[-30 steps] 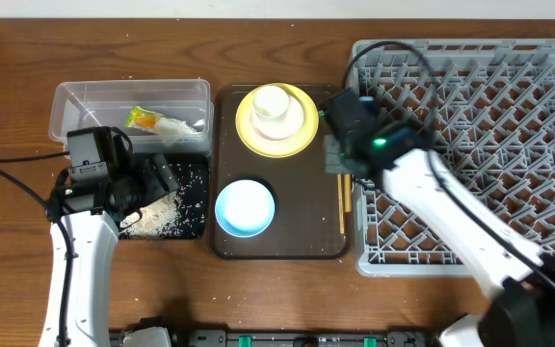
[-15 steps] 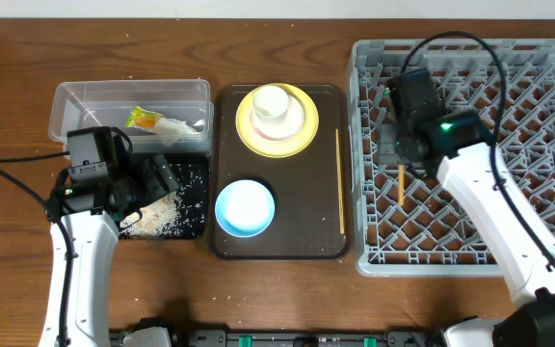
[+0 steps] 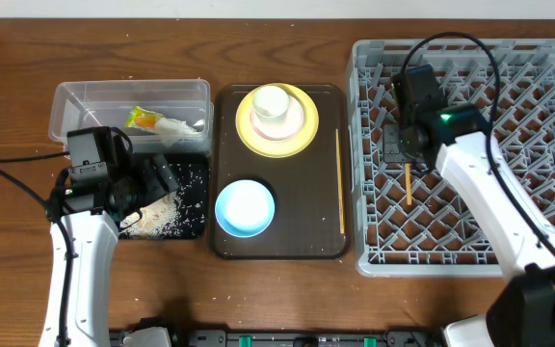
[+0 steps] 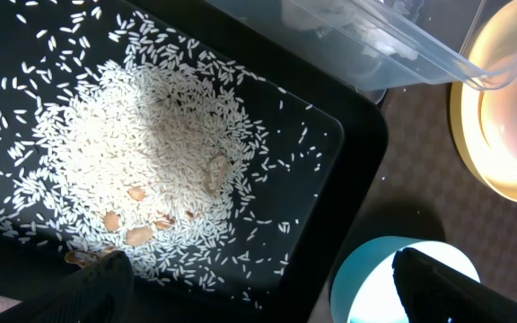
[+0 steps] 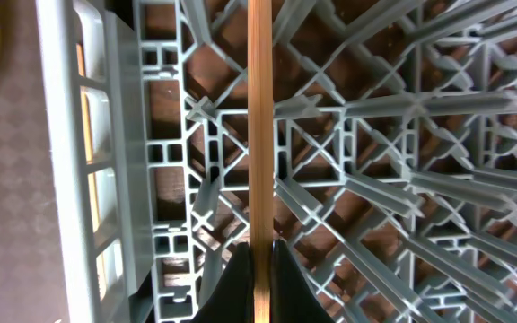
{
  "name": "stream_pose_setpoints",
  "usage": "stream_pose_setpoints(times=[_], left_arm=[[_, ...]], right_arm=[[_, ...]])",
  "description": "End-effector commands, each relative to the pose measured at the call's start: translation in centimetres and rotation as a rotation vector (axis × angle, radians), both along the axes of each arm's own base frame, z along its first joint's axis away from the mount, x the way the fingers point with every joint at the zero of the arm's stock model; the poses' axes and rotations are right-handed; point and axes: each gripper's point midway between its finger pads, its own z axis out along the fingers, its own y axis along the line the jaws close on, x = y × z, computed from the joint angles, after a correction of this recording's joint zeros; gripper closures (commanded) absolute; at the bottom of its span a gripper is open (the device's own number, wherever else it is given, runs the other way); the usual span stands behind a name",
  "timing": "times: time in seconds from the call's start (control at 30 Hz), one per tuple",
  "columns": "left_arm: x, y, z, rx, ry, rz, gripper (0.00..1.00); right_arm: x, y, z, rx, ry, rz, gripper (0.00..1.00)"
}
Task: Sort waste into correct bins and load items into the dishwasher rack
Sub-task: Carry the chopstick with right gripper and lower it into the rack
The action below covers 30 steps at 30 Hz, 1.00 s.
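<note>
My right gripper is shut on a wooden chopstick and holds it over the left part of the grey dishwasher rack. The second chopstick lies on the brown serving tray. The yellow plate carries the pink bowl with the white cup. The light blue bowl sits on the same tray. My left gripper is open over the black tray of rice. The clear tub holds the snack wrapper and white wrapper.
The dark brown serving tray lies between the black tray and the rack. A few brown scraps lie in the rice. A black cable runs left of my left arm on the wooden table.
My right gripper has carried one chopstick from the serving tray's right edge to the right, over the rack, and then moved slightly down. The left arm has not moved.
</note>
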Motion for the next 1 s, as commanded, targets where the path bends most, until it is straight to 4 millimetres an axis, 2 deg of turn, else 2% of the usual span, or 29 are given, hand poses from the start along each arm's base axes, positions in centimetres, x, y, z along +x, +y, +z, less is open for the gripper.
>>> stream_pose_setpoints(times=[0.0, 0.4, 0.7, 0.97], left_arm=[[0.4, 0.3, 0.6, 0.009, -0.016, 0.005, 0.05], [0.4, 0.3, 0.6, 0.009, -0.017, 0.005, 0.05], [0.4, 0.3, 0.6, 0.009, -0.016, 0.005, 0.05], [0.4, 0.3, 0.6, 0.009, -0.016, 0.005, 0.05]], right_arm=[[0.2, -0.4, -1.6, -0.021, 0.036, 0.012, 0.99], [1.9, 0.1, -4.8, -0.036, 0.061, 0.036, 0.99], [2.3, 0.7, -5.7, -0.013, 0.069, 0.055, 0.99], [2.4, 1.1, -5.7, 0.010, 0.066, 0.058, 0.97]])
